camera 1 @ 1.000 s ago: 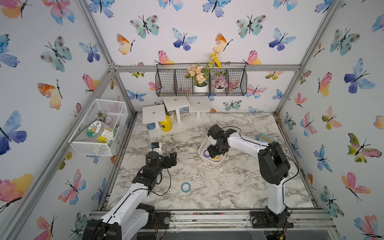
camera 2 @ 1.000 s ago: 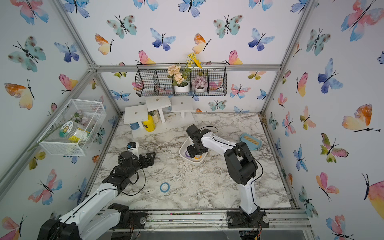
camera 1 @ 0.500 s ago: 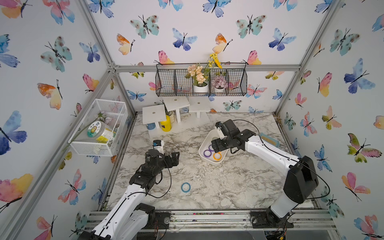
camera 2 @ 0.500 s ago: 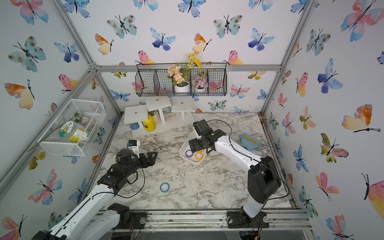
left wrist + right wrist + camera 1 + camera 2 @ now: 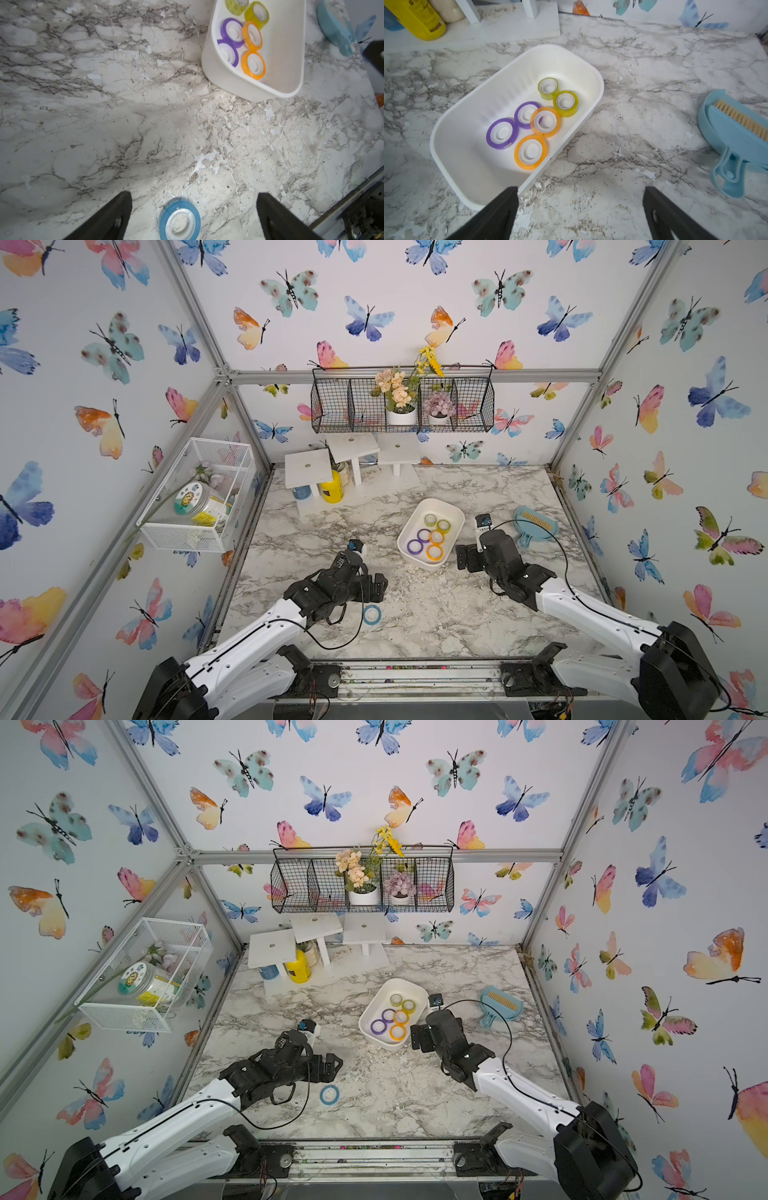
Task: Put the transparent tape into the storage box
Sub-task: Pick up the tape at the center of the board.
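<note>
The storage box [image 5: 454, 531] [image 5: 405, 981] [image 5: 284, 52] [image 5: 467, 145], a shallow white tub, sits mid-table. It holds two green, two purple and two orange tape rolls. One blue transparent tape roll [image 5: 372, 615] [image 5: 329, 1095] [image 5: 180, 221] lies flat on the marble near the front. My left gripper [image 5: 379, 585] [image 5: 333, 1065] [image 5: 193, 195] is open just behind it, and in the left wrist view the roll lies between the spread fingers. My right gripper [image 5: 463, 558] [image 5: 417, 1038] [image 5: 580, 189] is open and empty beside the box's near right corner.
A blue dustpan with a brush [image 5: 534, 526] [image 5: 737, 135] lies right of the box. White stands and a yellow bottle [image 5: 331, 486] stand at the back left. A white mesh basket [image 5: 199, 493] hangs on the left wall, a black wire basket [image 5: 401, 404] on the back wall.
My right gripper came out of the box, drew back to its right front corner and opened. My left gripper moved forward and right, close to the blue roll.
</note>
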{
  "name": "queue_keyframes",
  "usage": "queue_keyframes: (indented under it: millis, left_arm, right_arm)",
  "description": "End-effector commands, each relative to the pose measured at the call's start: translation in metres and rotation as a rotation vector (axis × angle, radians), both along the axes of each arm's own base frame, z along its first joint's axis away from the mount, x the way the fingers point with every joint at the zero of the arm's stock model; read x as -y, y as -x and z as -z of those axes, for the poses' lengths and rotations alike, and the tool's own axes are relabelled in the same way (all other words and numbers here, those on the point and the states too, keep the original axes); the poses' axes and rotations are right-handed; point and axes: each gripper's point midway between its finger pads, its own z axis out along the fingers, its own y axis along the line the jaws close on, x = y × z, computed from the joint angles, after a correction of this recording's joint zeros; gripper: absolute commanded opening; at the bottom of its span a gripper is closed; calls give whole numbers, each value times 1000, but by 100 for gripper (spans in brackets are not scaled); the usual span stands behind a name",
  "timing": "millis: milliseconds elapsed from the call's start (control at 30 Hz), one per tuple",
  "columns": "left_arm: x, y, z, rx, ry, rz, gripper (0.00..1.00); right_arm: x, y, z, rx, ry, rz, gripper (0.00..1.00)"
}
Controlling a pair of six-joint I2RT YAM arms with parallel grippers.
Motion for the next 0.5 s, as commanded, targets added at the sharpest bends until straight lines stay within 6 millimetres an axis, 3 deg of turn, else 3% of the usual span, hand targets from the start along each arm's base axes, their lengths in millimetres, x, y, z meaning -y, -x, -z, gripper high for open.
queue_keyframes:
  millis: [0, 200, 467]
  left_arm:
    - [-5, 14, 19, -73, -128, -29, 99]
    - [4, 34, 37, -152, -277, -15, 99]
    - [-10, 49, 57, -209, -315, -68, 100]
  right_arm:
    - [14, -9, -26, 148, -70, 97, 99]
    - [23, -2, -33, 209, -88, 106, 99]
    - [20, -1, -32, 196, -90, 93, 99]
